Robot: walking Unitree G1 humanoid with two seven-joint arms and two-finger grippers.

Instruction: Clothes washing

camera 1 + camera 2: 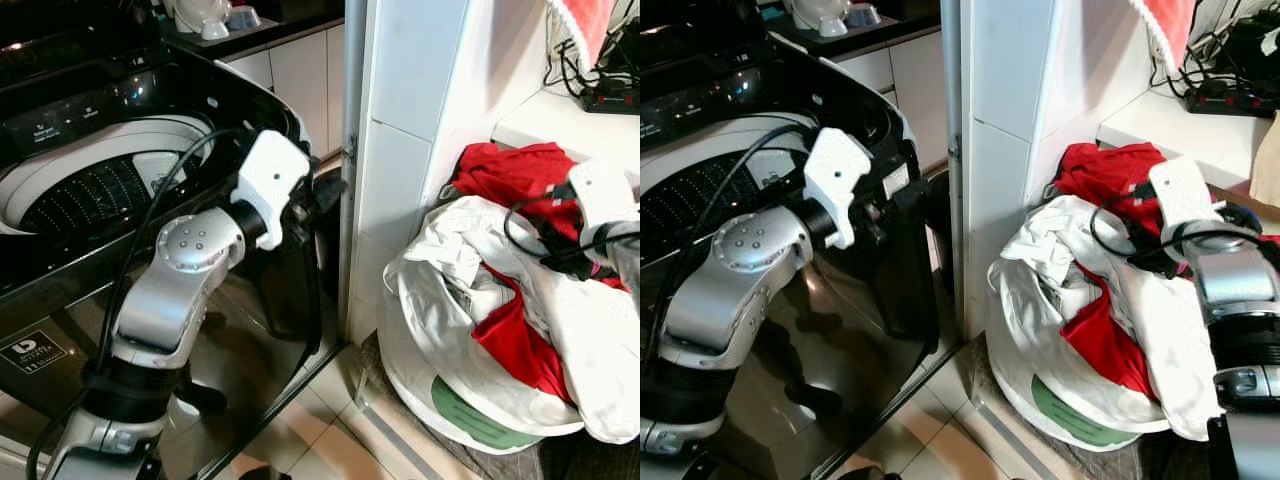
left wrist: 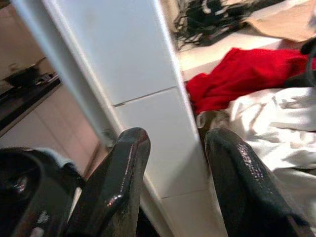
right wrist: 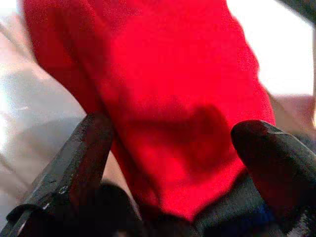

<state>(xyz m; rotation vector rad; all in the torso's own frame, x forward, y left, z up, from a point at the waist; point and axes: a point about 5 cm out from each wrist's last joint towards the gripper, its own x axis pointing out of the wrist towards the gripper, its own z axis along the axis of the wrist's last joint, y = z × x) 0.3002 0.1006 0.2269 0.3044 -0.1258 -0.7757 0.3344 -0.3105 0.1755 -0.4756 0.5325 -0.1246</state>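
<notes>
From the head views, a top-loading washing machine (image 1: 120, 150) stands on the robot's left with its drum open, and a white tiled pillar (image 1: 400, 150) rises between it and the laundry. The laundry basket (image 1: 440, 390), white with a green patch, sits on the floor right of the pillar, heaped with white clothes (image 1: 450, 260) and a red garment (image 1: 510, 170). A counter (image 1: 1170, 125) behind carries tangled black cables (image 1: 1230, 70).

The left wrist view shows the left gripper (image 2: 170, 163) with fingers parted and nothing between them, pointing past the pillar's edge at the pile.

In the right wrist view, the right gripper (image 3: 173, 163) is spread wide around a fold of the red garment; the picture is blurred, so contact with the cloth is uncertain.
</notes>
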